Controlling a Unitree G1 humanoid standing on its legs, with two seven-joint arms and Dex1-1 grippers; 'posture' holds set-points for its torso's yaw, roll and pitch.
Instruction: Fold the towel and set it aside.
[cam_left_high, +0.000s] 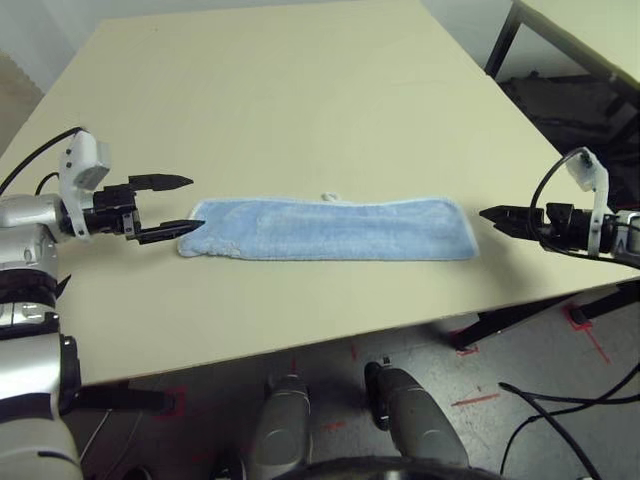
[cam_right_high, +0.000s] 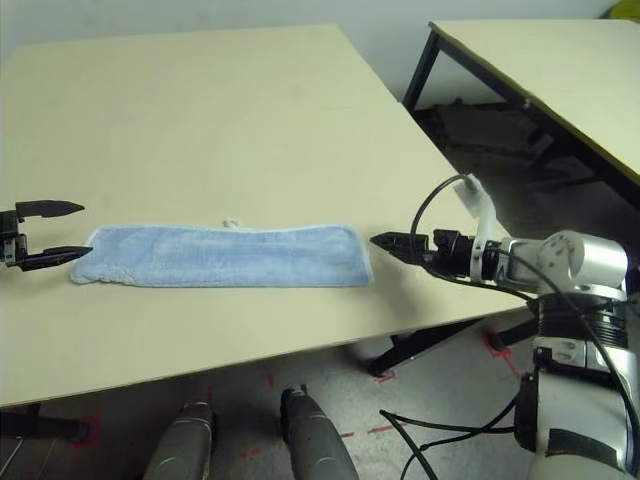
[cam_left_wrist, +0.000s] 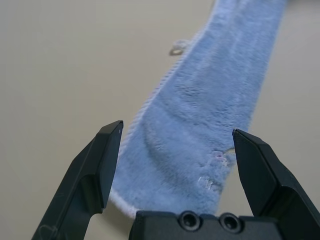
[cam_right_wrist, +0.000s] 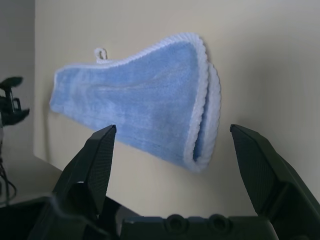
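Observation:
The towel is a light blue terry strip with white stitched edging, lying flat and folded lengthwise near the table's front edge. A small white loop sticks out from its far side. My left gripper is open at the towel's left end, its lower finger above the cloth and nothing held between the fingers. My right gripper hovers just off the towel's right end, apart from it. Seen from the right wrist, its fingers stand wide open, with the doubled edge of the towel beyond them.
The beige table stretches wide and bare behind the towel. A second table with black legs stands at the right, across a gap of floor. Cables and red tape marks lie on the floor below the front edge.

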